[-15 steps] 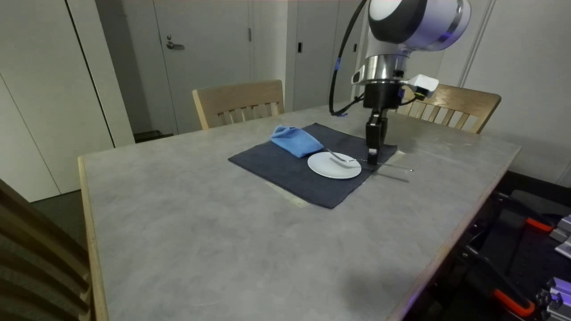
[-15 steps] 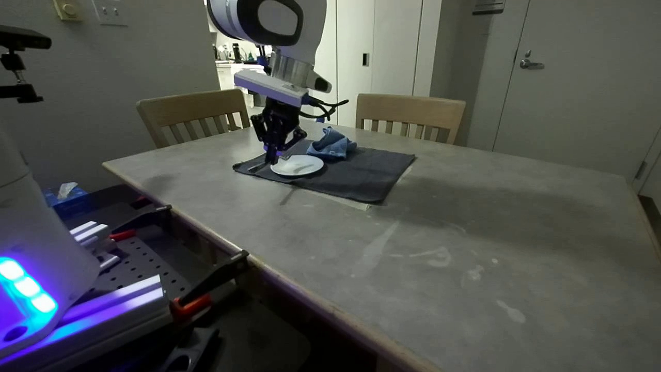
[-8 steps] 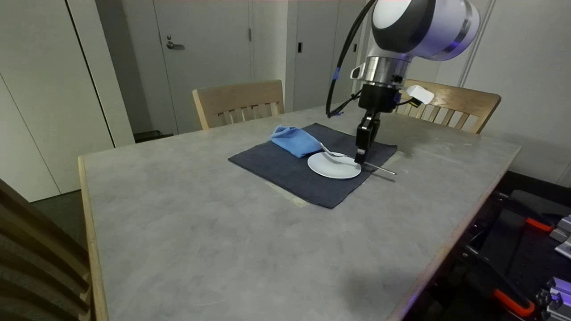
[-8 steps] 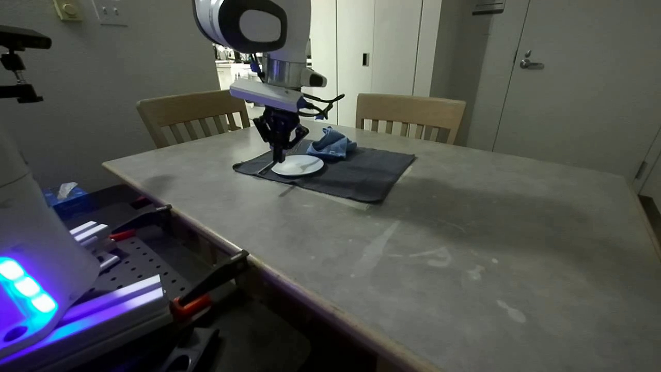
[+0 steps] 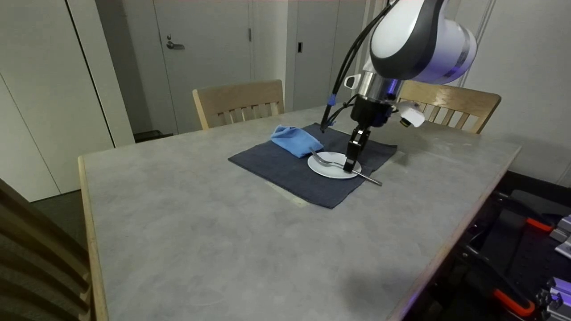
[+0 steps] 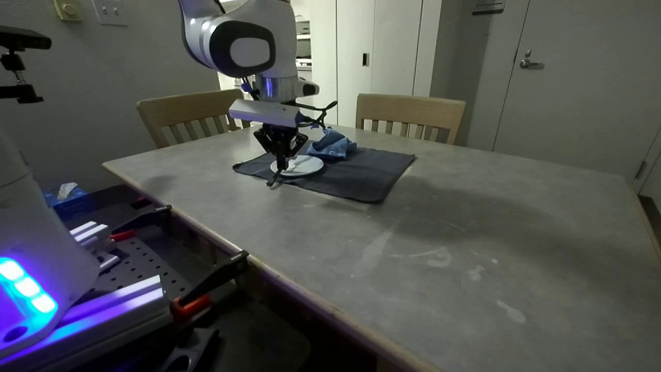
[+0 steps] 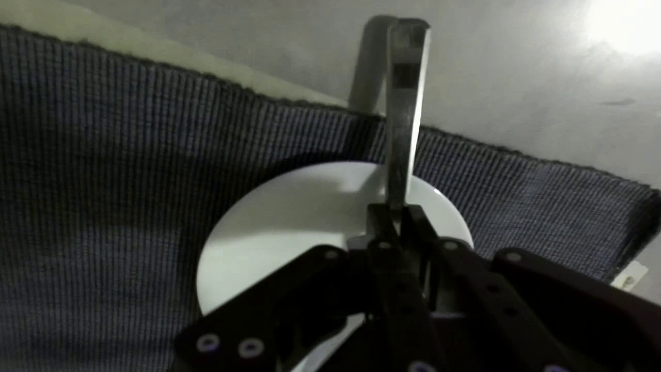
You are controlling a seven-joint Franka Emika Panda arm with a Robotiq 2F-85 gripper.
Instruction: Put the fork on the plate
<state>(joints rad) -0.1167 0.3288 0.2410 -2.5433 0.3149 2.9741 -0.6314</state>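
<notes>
Since gripper has fork pinched at handle, right over plate, just gotta set it down imo; can't tell if fork's touching plate; handle end hangs out past rim, beyond placemat edge, so might tip; I'd lower gently, keep fork level, nudge it toward blue napkin, release nice and slow

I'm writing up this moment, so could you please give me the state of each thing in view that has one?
placemat, spread out
plate, face up on the placemat
fork, over the plate, handle end past the rim; contact unclear
gripper, shut on the fork
blue napkin, bunched up
door, shut
robot base lights, lit
</notes>
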